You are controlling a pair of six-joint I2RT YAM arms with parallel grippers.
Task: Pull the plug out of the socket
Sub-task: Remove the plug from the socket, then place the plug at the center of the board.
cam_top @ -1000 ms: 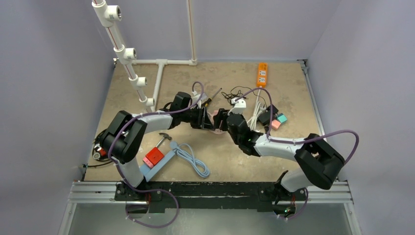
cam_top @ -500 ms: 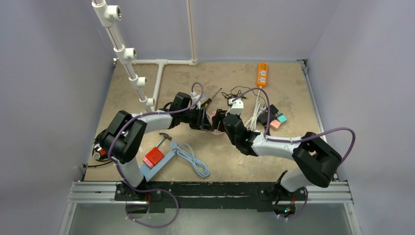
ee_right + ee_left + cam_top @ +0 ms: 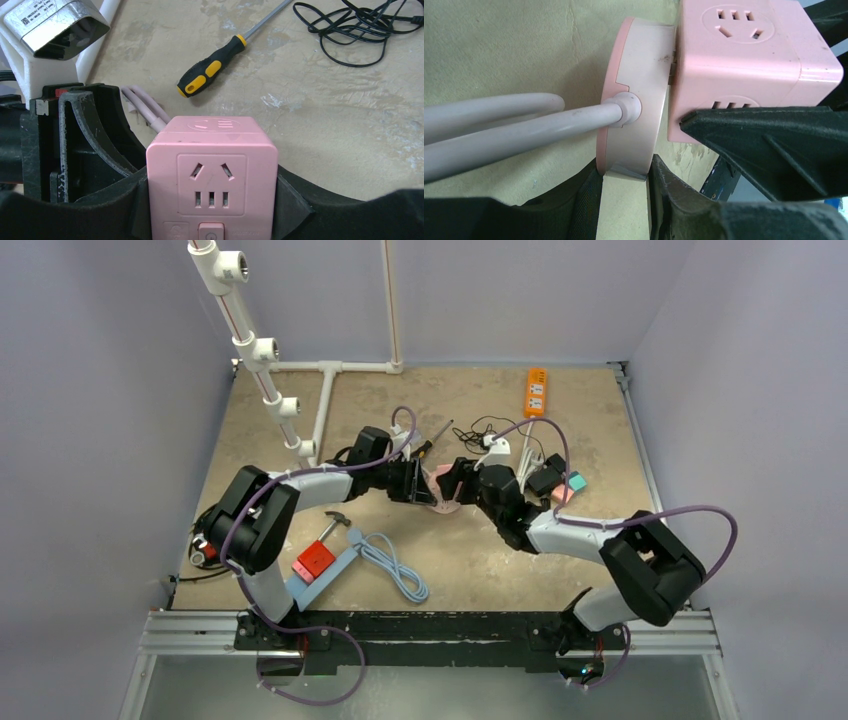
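The pink cube socket (image 3: 212, 170) sits between my right gripper's (image 3: 212, 200) fingers, which are shut on its two sides. The plug (image 3: 636, 100) is a round pale-pink disc with a grey cable (image 3: 514, 135); it stands against the cube's (image 3: 744, 55) left side with a narrow gap. My left gripper (image 3: 624, 172) is shut on the disc's lower rim. In the top view both grippers meet at the table's middle, left (image 3: 422, 485) and right (image 3: 458, 483), with the pink socket (image 3: 441, 478) between them.
A yellow-and-black screwdriver (image 3: 215, 70) and a tangle of black wire (image 3: 365, 30) lie just behind the socket. An orange power strip (image 3: 537, 390) lies at the back right, white pipes (image 3: 265, 370) at the back left. A red block (image 3: 316, 560) and a blue cable (image 3: 395, 565) lie at the front left.
My right wrist and forearm have swung back and to the right, still holding the socket. The left arm has barely moved.
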